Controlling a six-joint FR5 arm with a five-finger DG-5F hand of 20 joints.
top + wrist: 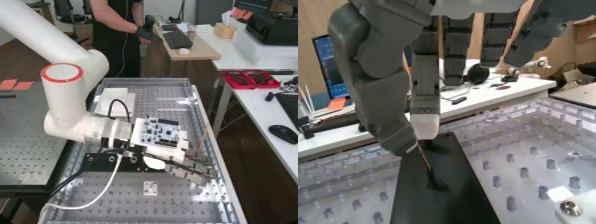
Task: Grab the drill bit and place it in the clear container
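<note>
The dark grey hand is over the right part of the perforated bench, fingers pointing toward its right edge. In the wrist view, the thumb and one finger of the hand meet at their tips, pinching a thin reddish-brown rod, seemingly the drill bit. It slants down over a long black plate, with a dark lump at its lower end. Whether that lump touches the plate I cannot tell. The other fingers hang nearly straight. A clear container cannot be made out with certainty.
The perforated bench has a metal rim. White blocks lie toward its far end, and a white cable loops on the near side. Red trays and a black mouse are on the white side table.
</note>
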